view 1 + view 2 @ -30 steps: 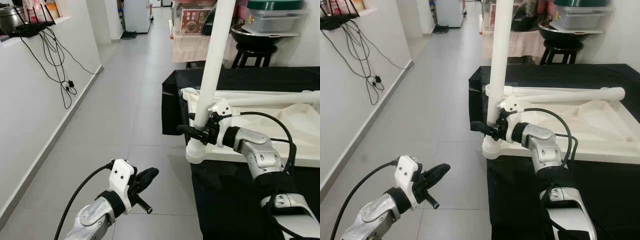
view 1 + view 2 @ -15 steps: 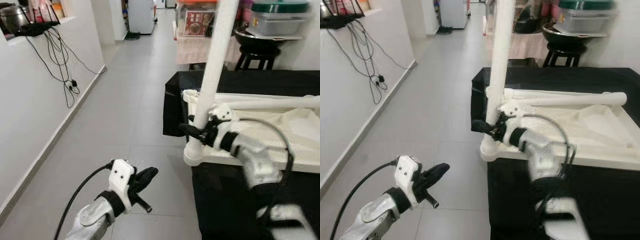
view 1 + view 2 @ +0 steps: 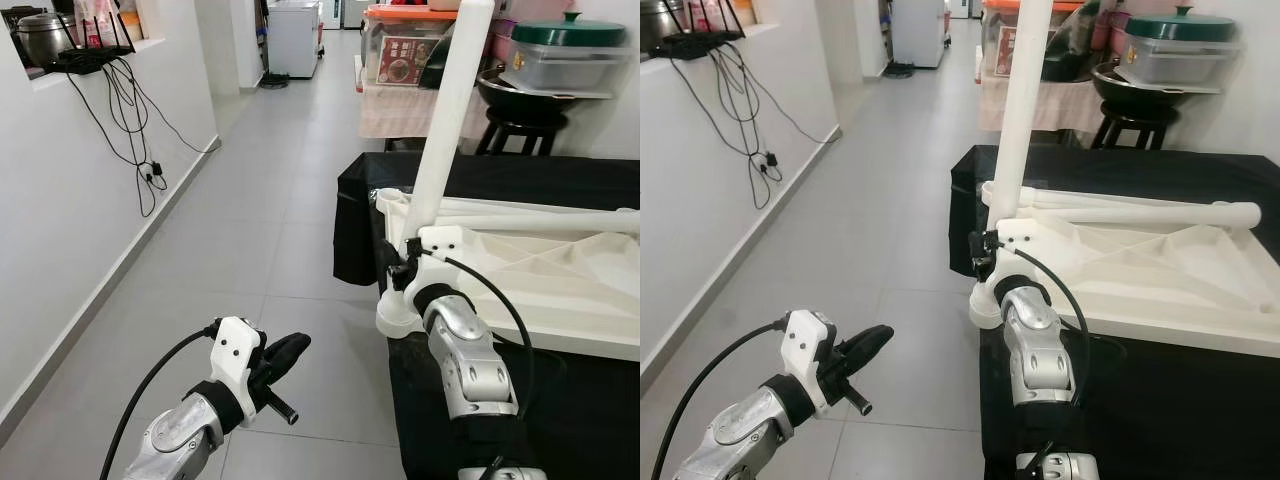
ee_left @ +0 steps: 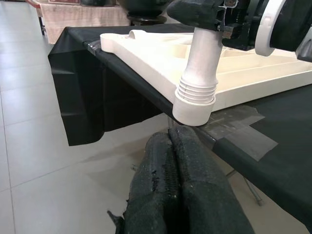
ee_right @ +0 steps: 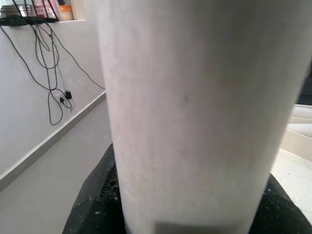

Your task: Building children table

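- The left gripper [image 3: 285, 355] hangs over the tiled floor [image 3: 250, 230], well apart from the table work; its fingers [image 4: 180, 190] are pressed together and hold nothing.
- The right gripper [image 3: 403, 275] is at the near left corner of the tabletop [image 3: 560, 290], its fingers [image 5: 97, 204] clamped on the base of the white leg [image 3: 445, 120].
- The leg stands nearly upright, leaning slightly, with its ribbed foot seated in the round corner socket [image 4: 195, 105].
- The tabletop lies upside down, ribs showing, on a black cloth [image 3: 480, 175] that hangs over the edge of the surface under it.
- A second white leg [image 3: 1150, 212] lies flat across the far side of the tabletop.
- Beyond the cloth are a dark stool [image 3: 515, 125] and a shelf with a lidded container [image 3: 570, 55].
- On the left wall, black cables [image 3: 125, 110] dangle from a ledge.
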Tool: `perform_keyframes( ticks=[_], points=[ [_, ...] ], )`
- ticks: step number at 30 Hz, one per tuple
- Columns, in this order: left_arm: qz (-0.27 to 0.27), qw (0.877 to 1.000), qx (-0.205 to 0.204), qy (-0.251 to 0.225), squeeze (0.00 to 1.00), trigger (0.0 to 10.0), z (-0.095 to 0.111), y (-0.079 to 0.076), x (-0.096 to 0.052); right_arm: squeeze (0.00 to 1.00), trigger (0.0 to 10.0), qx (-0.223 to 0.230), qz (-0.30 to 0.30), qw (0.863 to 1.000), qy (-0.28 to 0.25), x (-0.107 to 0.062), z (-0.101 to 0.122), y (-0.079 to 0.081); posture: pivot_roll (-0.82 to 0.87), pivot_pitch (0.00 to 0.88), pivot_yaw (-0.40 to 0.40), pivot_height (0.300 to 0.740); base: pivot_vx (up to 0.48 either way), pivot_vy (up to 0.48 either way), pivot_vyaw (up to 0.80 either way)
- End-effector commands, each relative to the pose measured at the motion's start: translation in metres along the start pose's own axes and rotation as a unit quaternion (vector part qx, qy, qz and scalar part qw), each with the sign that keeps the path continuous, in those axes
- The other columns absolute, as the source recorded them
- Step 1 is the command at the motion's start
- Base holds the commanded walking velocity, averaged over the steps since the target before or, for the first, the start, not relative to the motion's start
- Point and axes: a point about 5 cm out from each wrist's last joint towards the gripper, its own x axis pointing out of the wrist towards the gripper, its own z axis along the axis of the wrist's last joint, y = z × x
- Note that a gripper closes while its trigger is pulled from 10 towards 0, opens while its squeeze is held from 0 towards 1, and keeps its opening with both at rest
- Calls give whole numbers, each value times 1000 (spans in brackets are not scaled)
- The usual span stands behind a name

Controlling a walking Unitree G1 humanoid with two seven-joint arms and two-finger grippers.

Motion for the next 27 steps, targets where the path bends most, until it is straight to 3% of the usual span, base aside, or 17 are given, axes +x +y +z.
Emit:
perform_keyframes(
  ticks=[1, 3, 4, 5, 6, 12, 13, 15, 16, 18, 24, 25, 26, 27],
  points=[
    [6, 1000, -1, 10, 0, 10000, -4, 2, -2, 0, 6980, -5, -25, 998, 57, -3, -22, -9, 7, 0, -15, 740, 0, 0, 0],
    [5, 1000, -2, 10, 0, 10000, -4, 2, -2, 0, 6980, -9, -34, 997, 66, -6, -21, -7, 6, 0, -14, 740, 0, 0, 0],
    [5, 1000, -3, 10, 0, 10000, -4, 3, -2, 510, 10000, -10, -22, 997, 68, -7, -20, -4, 7, 0, -12, 740, 0, 0, 0],
    [5, 1000, -3, 10, 0, 10000, -4, 3, -2, 510, 10000, -10, -22, 997, 68, -7, -20, -4, 7, 0, -12, 740, 0, 0, 0],
    [4, 1000, -4, 11, 0, 10000, -4, 3, -2, 1000, 10000, -19, 2, 998, 68, -6, -17, -1, 11, 0, -11, 740, 0, 0, 0],
    [3, 1000, -4, 11, 0, 10000, -4, 3, -1, 1000, 10000, -4, 58, 998, 37, 5, -4, -6, 16, 0, -12, 740, 0, 0, 0],
    [3, 1000, -5, 11, 0, 10000, -5, 3, 0, 867, 10000, 10, 153, 988, 8, 18, 9, -8, 20, 0, -17, 740, 0, 0, 0],
    [4, 1000, -5, 11, 0, 10000, -5, 2, 0, 867, 10000, 7, 185, 983, 1, 21, 13, -9, 20, 0, -17, 740, 0, 0, 0],
    [4, 1000, -6, 11, 0, 10000, -5, 2, 1, 0, 10000, -1, 215, 977, 1, 24, 14, -10, 20, 0, -19, 740, 0, 0, 0],
    [2, 1000, -7, 11, 0, 10000, -5, 1, 2, 0, 10000, -10, 251, 968, 16, 29, 13, -12, 28, 0, -25, 740, 0, 0, 0],
    [2, 1000, -8, 11, 0, 10000, -5, -1, 2, 0, 10000, -19, 282, 958, 35, 33, 10, -13, 37, 0, -30, 740, 0, 0, 0],
    [2, 1000, -7, 11, 0, 10000, -5, -1, 2, 0, 6392, -21, 292, 955, 42, 35, 9, -14, 41, 0, -32, 740, 0, 0, 0],
    [2, 1000, -7, 10, 0, 10000, -5, -2, 2, 0, 6392, -21, 300, 953, 46, 36, 8, -15, 42, 0, -32, 740, 0, 0, 0],
    [3, 1000, -7, 10, 0, 10000, -5, -2, 2, 0, 0, -12, 313, 948, 48, 37, 8, -15, 43, 0, -32, 740, 0, 0, 0]
  ],
)
